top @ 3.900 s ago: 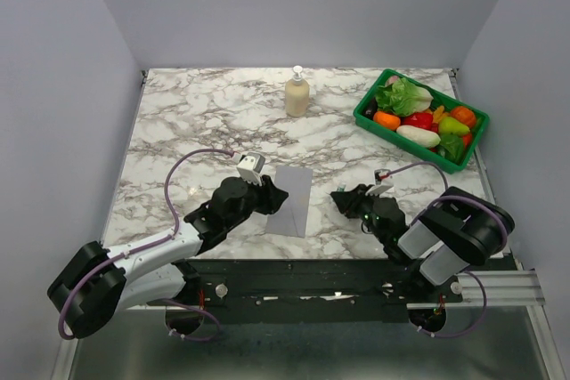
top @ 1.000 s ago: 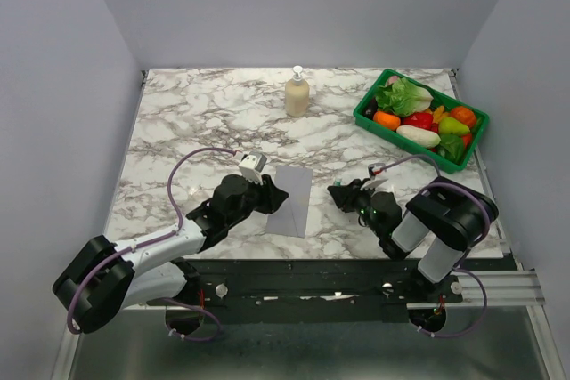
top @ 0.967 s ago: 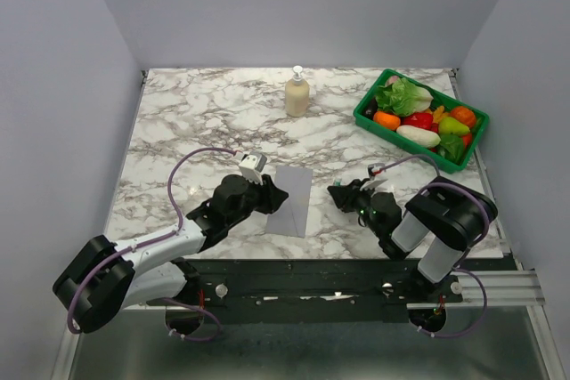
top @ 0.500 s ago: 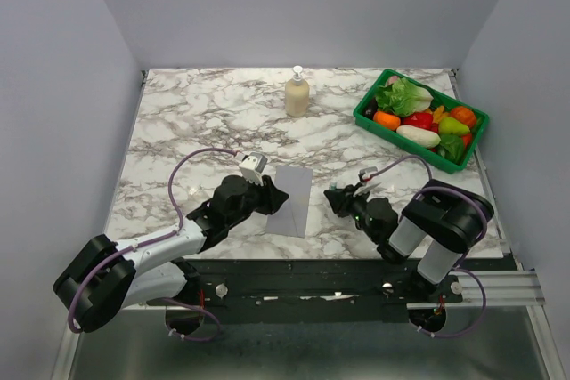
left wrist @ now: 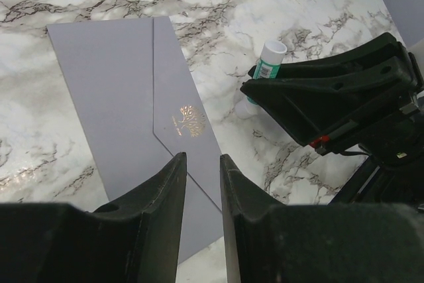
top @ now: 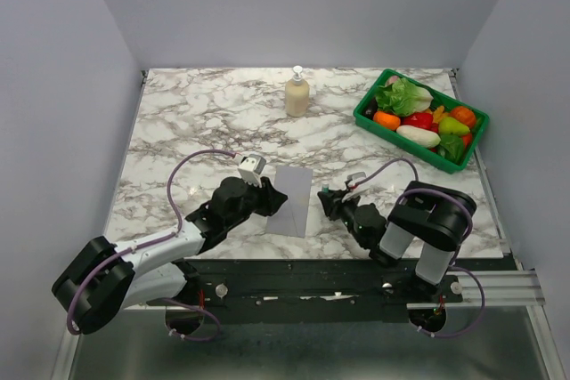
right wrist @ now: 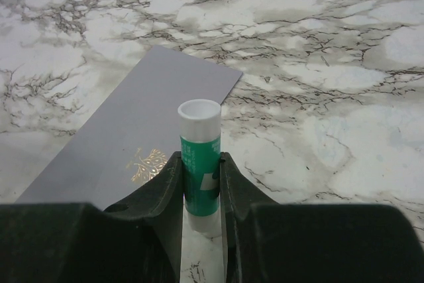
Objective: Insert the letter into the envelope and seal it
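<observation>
The grey envelope point(top: 294, 200) lies flat on the marble, its flap folded down with a gold emblem point(left wrist: 183, 120) at the flap's tip. My left gripper point(top: 275, 195) hovers low at the envelope's left edge. In the left wrist view the left gripper point(left wrist: 202, 157) is open by a narrow gap, with the envelope point(left wrist: 119, 91) and a strip of marble showing between the fingers. My right gripper point(right wrist: 199, 156) is shut on an upright green glue stick point(right wrist: 199, 170) with a white cap, just right of the envelope point(right wrist: 126, 137). The glue stick point(left wrist: 267, 69) also shows in the left wrist view. The letter is out of view.
A beige pump bottle point(top: 297, 92) stands at the back centre. A green basket point(top: 392, 136) of toy vegetables sits at the back right. The table's near edge point(top: 294, 260) runs just in front of both grippers.
My right gripper has carried the glue stick leftward, closer to the envelope's right edge. The left arm and the envelope have stayed where they were.
</observation>
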`<state>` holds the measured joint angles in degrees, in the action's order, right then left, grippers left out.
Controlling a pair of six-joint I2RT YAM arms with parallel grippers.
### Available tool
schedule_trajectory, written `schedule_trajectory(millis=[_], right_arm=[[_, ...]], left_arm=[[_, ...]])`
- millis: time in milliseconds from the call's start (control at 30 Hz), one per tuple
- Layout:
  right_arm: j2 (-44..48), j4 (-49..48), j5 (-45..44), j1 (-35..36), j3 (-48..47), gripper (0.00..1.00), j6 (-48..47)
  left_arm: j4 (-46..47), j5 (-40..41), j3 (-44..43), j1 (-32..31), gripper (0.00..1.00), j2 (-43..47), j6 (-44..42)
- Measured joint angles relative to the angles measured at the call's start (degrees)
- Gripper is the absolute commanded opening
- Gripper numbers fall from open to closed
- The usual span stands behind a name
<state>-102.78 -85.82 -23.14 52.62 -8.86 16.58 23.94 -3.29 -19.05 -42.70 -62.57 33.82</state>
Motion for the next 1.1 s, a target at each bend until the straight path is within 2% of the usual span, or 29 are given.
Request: schedule_trajectory(millis=[567,1100], right_arm=[[-6.25,-1.73,-13.79,9.35,-3.21,0.01,-0.72],[-1.79,-0.9,-15.5,9.97,2.1,0.01,4.81]], left_arm=[[-0.13,0.07,1.25,0.0,0.34,1.86,0.04],[-0.13,0.74,1.11,0.0,0.33,1.29,1.29]])
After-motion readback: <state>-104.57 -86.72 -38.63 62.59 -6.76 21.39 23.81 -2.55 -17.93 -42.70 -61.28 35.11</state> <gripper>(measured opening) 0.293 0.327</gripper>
